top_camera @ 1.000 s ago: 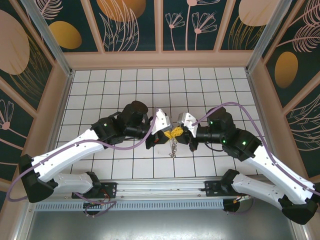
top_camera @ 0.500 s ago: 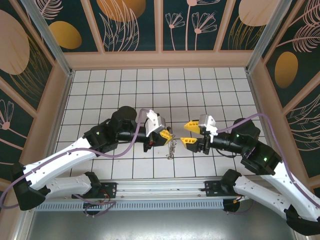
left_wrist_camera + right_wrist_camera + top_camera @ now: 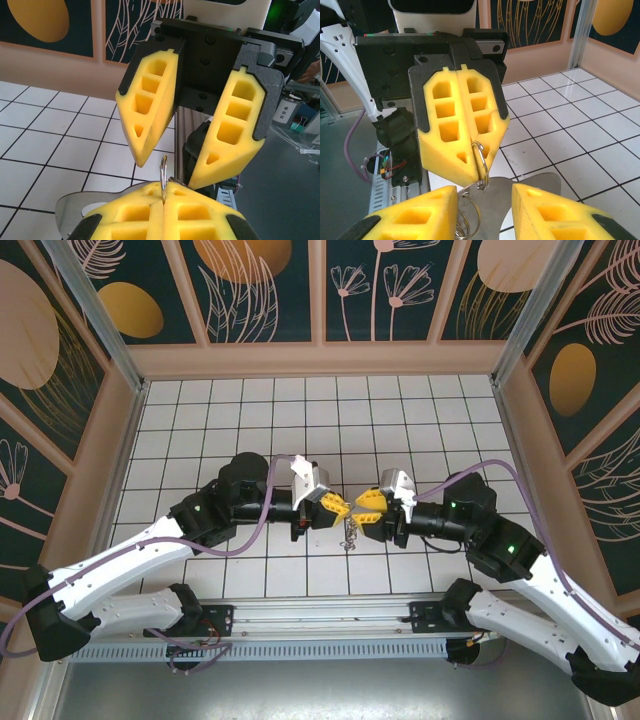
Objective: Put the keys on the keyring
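Metal keyring (image 3: 480, 167) is sitting pinched in the clenched left gripper (image 3: 163, 192); right gripper (image 3: 171, 167), at its 3 o'clock, is gaping released; keys (image 3: 349, 533) are dangling at 6 o'clock; threading probably unfinished

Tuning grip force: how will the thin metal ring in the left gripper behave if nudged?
Probably stiff: the ring holds its curve in the left gripper. Likely to pivot, being pinched by one thin edge. The cluster hanging below would probably swing.
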Controlling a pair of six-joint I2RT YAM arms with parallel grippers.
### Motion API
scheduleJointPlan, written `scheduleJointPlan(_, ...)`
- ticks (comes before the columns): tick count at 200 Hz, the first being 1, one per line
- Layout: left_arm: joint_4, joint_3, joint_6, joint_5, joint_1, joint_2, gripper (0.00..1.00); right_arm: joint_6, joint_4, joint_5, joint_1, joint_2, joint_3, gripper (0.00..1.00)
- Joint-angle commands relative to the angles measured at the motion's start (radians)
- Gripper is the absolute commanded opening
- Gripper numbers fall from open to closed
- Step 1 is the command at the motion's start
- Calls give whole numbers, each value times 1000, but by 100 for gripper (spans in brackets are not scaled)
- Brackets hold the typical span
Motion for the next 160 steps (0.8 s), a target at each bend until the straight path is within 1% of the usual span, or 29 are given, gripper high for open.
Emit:
scheduleJointPlan(1, 55, -5, -18, 30, -5, -18, 0, 5, 55, 19, 7, -5, -10, 32)
scheduleJointPlan(65, 39, -5, -12, 32, -4, -9, 0, 8, 90, -3, 7, 10, -19, 23)
scheduleJointPlan(107, 33, -4, -6, 36, -4, -7, 0, 14, 101, 2, 7, 21, -20, 22)
scheduleJointPlan(115, 32, -3, -3, 39, -4, -7, 0, 13, 100, -2, 7, 26, -19, 19)
scheduleJointPlan(144, 27, -6, -2, 33, -4, -11, 0, 7, 88, -21, 7, 40, -9, 1)
scheduleJointPlan(148, 27, -5, -2, 33, -4, -11, 0, 6, 86, -21, 7, 40, -8, 0)
scheduleJointPlan(160, 23, -5, -2, 26, -4, -11, 0, 2, 83, -23, 7, 39, -6, 0)
